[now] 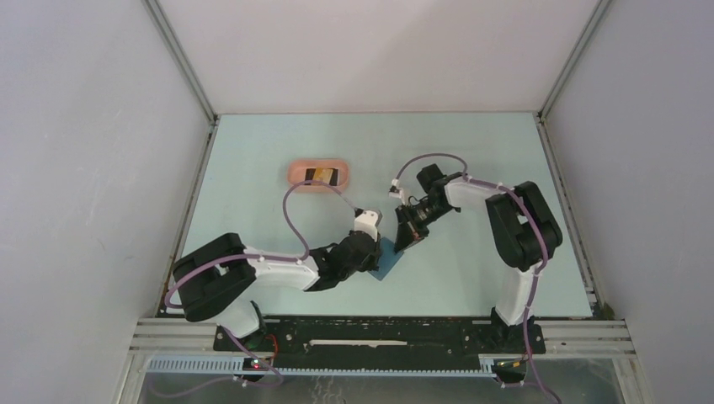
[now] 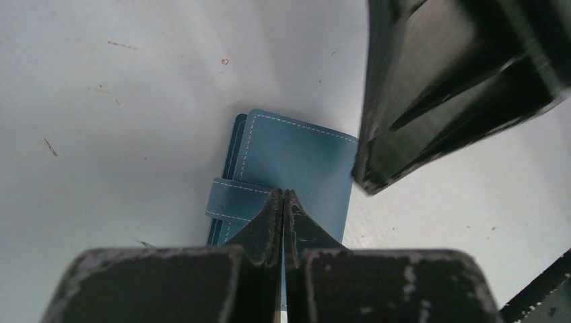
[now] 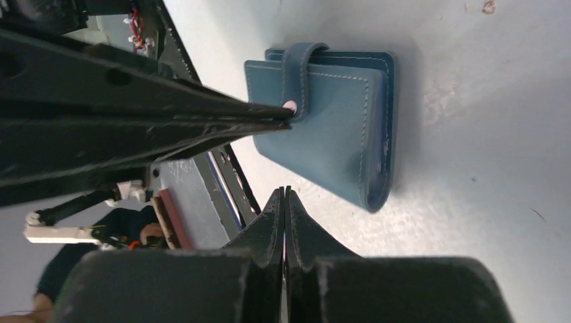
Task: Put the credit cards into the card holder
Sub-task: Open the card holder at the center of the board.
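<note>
The card holder [image 2: 296,158] is a blue wallet lying folded shut on the table, its strap tab [image 2: 236,202] wrapped over one edge. My left gripper [image 2: 283,194] is shut with the end of the wallet's strap between its fingertips. From the right wrist view, those left fingertips [image 3: 279,120] touch the strap's pale snap on the card holder [image 3: 337,134]. My right gripper [image 3: 285,192] is shut and empty, a little off the wallet's near corner. The credit cards [image 1: 322,175], dark and tan-orange, lie in the pink tray [image 1: 295,172], far from both grippers.
The pink oval tray sits at the back left of the pale green table [image 1: 471,151]. Both arms crowd together over the card holder [image 1: 389,263] near the table's front middle. Grey walls enclose the table on three sides.
</note>
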You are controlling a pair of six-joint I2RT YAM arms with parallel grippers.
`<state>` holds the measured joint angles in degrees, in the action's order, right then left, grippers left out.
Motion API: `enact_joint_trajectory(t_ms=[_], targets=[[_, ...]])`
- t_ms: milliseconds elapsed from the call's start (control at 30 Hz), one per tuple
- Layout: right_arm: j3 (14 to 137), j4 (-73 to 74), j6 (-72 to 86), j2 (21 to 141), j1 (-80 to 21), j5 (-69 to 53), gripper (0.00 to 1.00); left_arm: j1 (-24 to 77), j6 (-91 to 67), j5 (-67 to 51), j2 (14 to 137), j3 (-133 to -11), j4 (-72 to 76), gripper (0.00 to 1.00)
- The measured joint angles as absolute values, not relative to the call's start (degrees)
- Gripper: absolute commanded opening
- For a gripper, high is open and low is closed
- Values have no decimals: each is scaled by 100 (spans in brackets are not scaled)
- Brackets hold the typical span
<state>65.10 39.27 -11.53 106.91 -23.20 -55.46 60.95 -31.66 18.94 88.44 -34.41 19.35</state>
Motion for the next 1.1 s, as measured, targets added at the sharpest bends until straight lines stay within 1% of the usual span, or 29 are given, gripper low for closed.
enact_joint_trajectory(t_ms=[200,433,733,867,900,933,1033,1100], targets=[[6508,3566,-377,11104,-2692,-5043,0,6088,-3704,1955,8816,-3253,2200,0],[6523,3489,355,11242,-2694,-4748,0,5966,-4042,1911,8685,-2995,2445,0],[6619,3612,593,11338,-2674,-4716,0,5240,-4119,1916,7911,-2469,2397,0],[6650,3651,427,11336,-2672,-4783,0,5013,-4160,1667,7710,-2171,2554,0],[6672,3691,303,11336,-2672,-4807,1,4919,-4182,1527,7671,-2073,2613,0],[6722,3760,95,11334,-2670,-4831,4,4818,-4217,1402,7634,-1977,2685,0],[6825,3894,-567,11207,-2633,-4853,18,4584,-4366,1000,7487,-1638,2991,0],[6827,4032,-1070,10866,-2593,-4886,25,4495,-4530,718,7338,-1404,3179,0]])
